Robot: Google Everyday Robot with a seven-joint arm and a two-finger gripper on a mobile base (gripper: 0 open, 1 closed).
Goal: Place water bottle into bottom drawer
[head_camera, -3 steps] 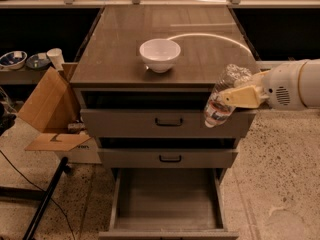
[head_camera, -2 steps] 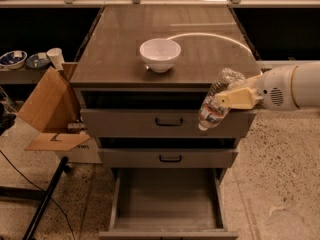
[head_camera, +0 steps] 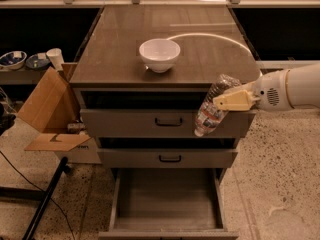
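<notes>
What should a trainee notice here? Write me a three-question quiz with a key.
1. True or false: the bottom drawer is pulled open.
2. Where are the jaws? A: at the right front of the cabinet, clamped on the water bottle; B: over the white bowl; C: inside the bottom drawer.
3. Fill in: the water bottle's cap points ___.
Key: 1 true; 2 A; 3 downward.

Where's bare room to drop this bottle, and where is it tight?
The bottom drawer is open, its grey floor bare wall to wall. The cabinet top is bare either side of the bowl. Tight: the gripper holds the water bottle before the top drawer.
</notes>
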